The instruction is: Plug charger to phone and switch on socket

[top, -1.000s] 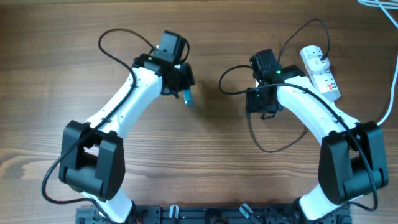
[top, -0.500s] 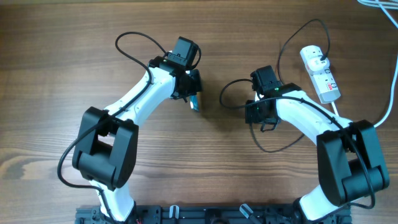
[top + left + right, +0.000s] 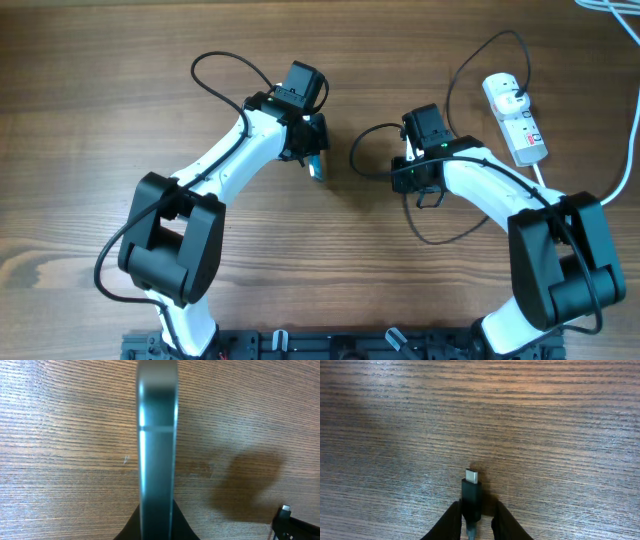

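Overhead, the left gripper (image 3: 312, 158), gripping the phone (image 3: 317, 168), has come closer to the right gripper (image 3: 473, 516), which is open around the charger (image 3: 471, 492).

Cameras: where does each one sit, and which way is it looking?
Overhead: above the table, looking straight down; left arm, right arm and socket show.
Left wrist: on the left gripper, looking along the phone towards the table; only the gripper's black fingertips show.
Right wrist: on the right gripper, looking down at the charger tip between its fingers.
Shared: both wrist views show the charger tip.
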Robot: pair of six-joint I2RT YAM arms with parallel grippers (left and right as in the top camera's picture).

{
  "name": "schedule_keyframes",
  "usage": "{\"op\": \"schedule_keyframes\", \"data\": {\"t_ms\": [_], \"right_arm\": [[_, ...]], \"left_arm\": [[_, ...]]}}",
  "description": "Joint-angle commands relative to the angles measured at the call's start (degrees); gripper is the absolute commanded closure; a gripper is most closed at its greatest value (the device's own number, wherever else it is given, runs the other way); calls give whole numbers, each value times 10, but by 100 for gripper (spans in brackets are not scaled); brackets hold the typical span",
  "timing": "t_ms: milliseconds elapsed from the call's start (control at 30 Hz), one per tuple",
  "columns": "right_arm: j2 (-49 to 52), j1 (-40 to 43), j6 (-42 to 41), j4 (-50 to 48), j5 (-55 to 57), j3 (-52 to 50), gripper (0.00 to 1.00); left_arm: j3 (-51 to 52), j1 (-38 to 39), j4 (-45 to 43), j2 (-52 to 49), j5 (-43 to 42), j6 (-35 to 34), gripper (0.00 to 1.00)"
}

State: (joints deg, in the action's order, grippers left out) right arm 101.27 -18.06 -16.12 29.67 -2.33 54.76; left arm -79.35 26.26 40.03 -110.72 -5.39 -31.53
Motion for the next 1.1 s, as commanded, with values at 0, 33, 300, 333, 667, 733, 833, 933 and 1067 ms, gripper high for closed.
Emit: {"op": "schedule_keyframes", "data": {"t_ms": [0, 33, 300, 333, 667, 733, 833, 933, 1067], "right_arm": [[15, 1, 11, -1, 8, -12, 72], [15, 1, 11, -1, 8, -12, 73], [15, 1, 26, -16, 8, -12, 84], [15, 1, 26, -16, 8, -12, 84], [15, 1, 26, -18, 8, -12, 84], [15, 1, 26, -18, 8, -12, 84], [15, 1, 26, -18, 8, -12, 84], [15, 1, 26, -18, 8, -12, 84], [15, 1, 26, -18, 8, -12, 83]], "left_arm": [[0, 0, -2, 3, 8, 11, 96], [0, 0, -2, 3, 8, 11, 96], [34, 6, -9, 2, 20, 11, 96], [38, 6, -9, 2, 25, 11, 96], [61, 6, -26, 2, 31, 11, 91], [61, 6, -26, 2, 31, 11, 91], [61, 6, -27, 2, 31, 11, 86], [61, 6, -27, 2, 31, 11, 83], [61, 6, -26, 2, 31, 11, 80]]}}
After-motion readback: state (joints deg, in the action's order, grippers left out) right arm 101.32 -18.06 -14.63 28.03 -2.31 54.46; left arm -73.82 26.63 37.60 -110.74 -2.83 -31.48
